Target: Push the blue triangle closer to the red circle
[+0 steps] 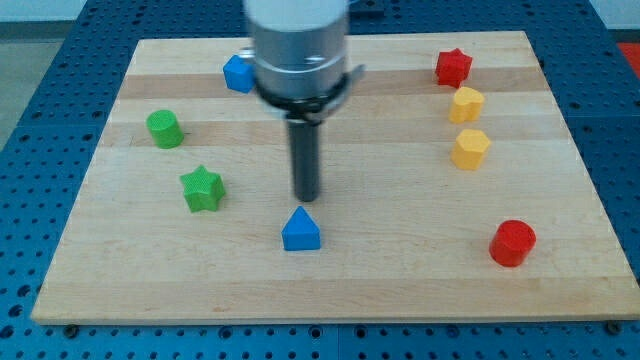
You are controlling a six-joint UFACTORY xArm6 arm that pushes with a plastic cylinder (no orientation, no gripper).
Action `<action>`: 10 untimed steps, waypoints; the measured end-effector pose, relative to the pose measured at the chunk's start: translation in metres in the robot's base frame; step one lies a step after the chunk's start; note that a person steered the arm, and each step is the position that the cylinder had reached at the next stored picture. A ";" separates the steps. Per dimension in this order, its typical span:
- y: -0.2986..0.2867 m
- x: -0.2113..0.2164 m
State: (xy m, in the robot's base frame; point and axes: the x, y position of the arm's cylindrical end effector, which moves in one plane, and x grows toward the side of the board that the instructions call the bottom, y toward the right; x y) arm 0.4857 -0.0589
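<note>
The blue triangle (301, 230) lies on the wooden board (400, 280) a little left of centre, toward the view's bottom. The red circle (512, 243) lies far to its right, near the board's bottom right. My tip (305, 197) is just above the blue triangle in the view, very close to its top point; contact cannot be told. The rod rises from there to the grey arm body at the view's top.
A blue block (238, 74) sits at the top left, partly behind the arm. A green cylinder (165, 129) and a green star (202, 189) are at the left. A red star (453, 67) and two yellow blocks (466, 104) (470, 148) are at the right.
</note>
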 end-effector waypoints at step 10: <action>0.089 0.066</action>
State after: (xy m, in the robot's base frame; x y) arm 0.5512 0.0301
